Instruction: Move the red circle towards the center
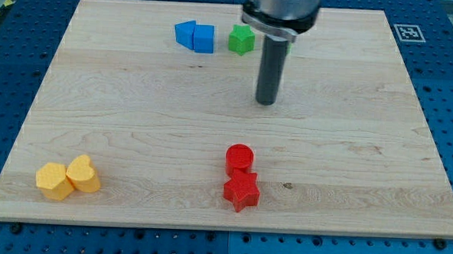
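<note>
A light wooden board (135, 123) lies on a blue perforated table (15, 64), and near its middle my tip (266, 103) stands well above the red circle block (240, 157), which touches the red star block (241, 191) just below it, near the view's bottom edge. Toward the view's top, left of the rod, the green star block (242, 40) sits near two touching blue blocks (194, 36) further left. At the view's bottom left corner, the yellow hexagon block (53, 181) touches the yellow heart block (83, 173) to its right.
</note>
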You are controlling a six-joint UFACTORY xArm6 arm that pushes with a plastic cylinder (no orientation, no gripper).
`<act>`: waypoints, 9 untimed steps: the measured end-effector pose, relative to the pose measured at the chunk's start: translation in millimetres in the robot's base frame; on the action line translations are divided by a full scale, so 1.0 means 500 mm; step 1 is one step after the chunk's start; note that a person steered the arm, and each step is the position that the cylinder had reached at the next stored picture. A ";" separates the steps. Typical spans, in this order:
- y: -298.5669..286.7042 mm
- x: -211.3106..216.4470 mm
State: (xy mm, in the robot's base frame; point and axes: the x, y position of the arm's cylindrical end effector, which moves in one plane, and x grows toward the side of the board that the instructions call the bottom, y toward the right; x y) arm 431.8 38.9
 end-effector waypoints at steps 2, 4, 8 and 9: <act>-0.150 0.131; -0.181 0.277; 0.035 0.374; 0.026 0.373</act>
State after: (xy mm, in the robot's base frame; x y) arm 618.1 52.1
